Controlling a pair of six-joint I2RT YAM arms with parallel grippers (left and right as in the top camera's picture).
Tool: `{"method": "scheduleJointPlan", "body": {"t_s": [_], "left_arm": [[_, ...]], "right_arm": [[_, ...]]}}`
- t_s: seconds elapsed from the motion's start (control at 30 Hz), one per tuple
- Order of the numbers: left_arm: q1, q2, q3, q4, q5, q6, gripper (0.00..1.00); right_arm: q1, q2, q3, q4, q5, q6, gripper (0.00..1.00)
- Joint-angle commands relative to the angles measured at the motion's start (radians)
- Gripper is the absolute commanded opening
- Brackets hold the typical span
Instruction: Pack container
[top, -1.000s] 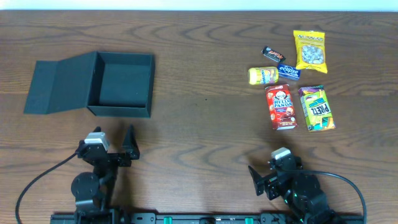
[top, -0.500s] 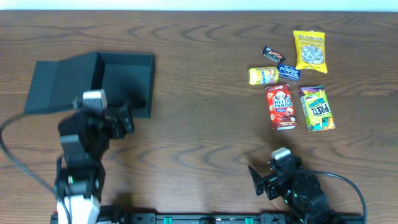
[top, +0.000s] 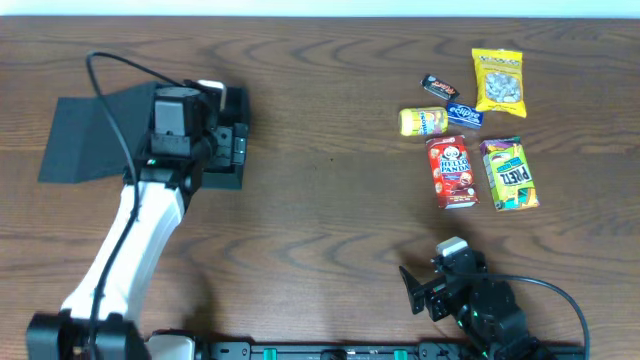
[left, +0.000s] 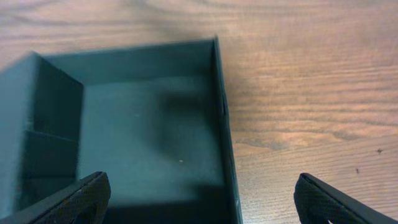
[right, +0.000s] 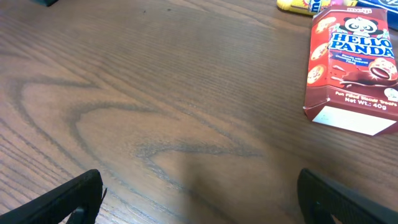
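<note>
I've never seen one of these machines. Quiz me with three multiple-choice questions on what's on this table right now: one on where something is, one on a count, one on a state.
1. The left hand hangs over: A a white plate; B the matte black cardboard box; C a metal sink.
2. Snack packets on the brown wooden table: A three; B ten; C six.
3. The black box is: A open and empty; B shut; C full.
Answers: B, the wrist view shows the box below its fingers; C, six lie clustered on the right; A, the flap is folded back and the floor is bare.
</note>
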Motion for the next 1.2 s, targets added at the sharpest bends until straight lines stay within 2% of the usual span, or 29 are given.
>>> {"method": "scheduleJointPlan", "body": {"t_s": [0.0,0.2,0.23,0.27,0.33,0.47,0.57,0.67,0.77,0.87,1.07,1.17], "left_arm": [[-0.001,0.045,0.020,0.006,0.061,0.008,0.95],[-0.001,0.132,0.020,0.009,0.082,0.005,0.96],[-0.001,0.142,0.020,0.010,0.082,0.005,1.00],[-0.001,0.155,0.020,0.010,0.082,0.005,0.93],[-0.001,0.175,0.020,0.010,0.082,0.005,0.88],[-0.001,0.214,0.020,0.010,0.082,-0.008,0.68],[-0.001,0.230,0.020,0.010,0.082,-0.013,0.56],[-0.001,0.230,0.020,0.017,0.082,-0.013,0.36],[-0.001,0.230,0.020,0.020,0.082,-0.013,0.23],[-0.001,0.230,0.020,0.022,0.082,-0.013,0.06],[-0.003,0.230,0.020,0.026,0.082,-0.010,0.06],[-0.021,0.229,0.020,0.024,0.082,0.060,0.06]], "right_arm": [[0.008,-0.006,-0.009,-0.001,0.008,-0.016,0.99],[0.008,-0.006,-0.009,-0.001,0.008,-0.017,0.99],[0.008,-0.006,-0.009,-0.001,0.008,-0.016,0.99],[0.008,-0.006,-0.009,-0.001,0.008,-0.016,0.99],[0.008,-0.007,-0.009,-0.001,0.008,-0.017,0.99],[0.008,-0.007,-0.009,-0.001,0.008,-0.017,0.99],[0.008,-0.006,-0.009,-0.001,0.008,-0.017,0.99],[0.008,-0.006,-0.009,-0.001,0.008,-0.017,0.99],[0.008,-0.006,-0.009,-0.001,0.008,-0.016,0.99],[0.008,-0.006,-0.009,-0.001,0.008,-0.016,0.99],[0.008,-0.006,-0.009,-0.001,0.008,-0.016,0.99],[0.008,-0.007,-0.009,-0.001,0.008,-0.017,0.99]]}}
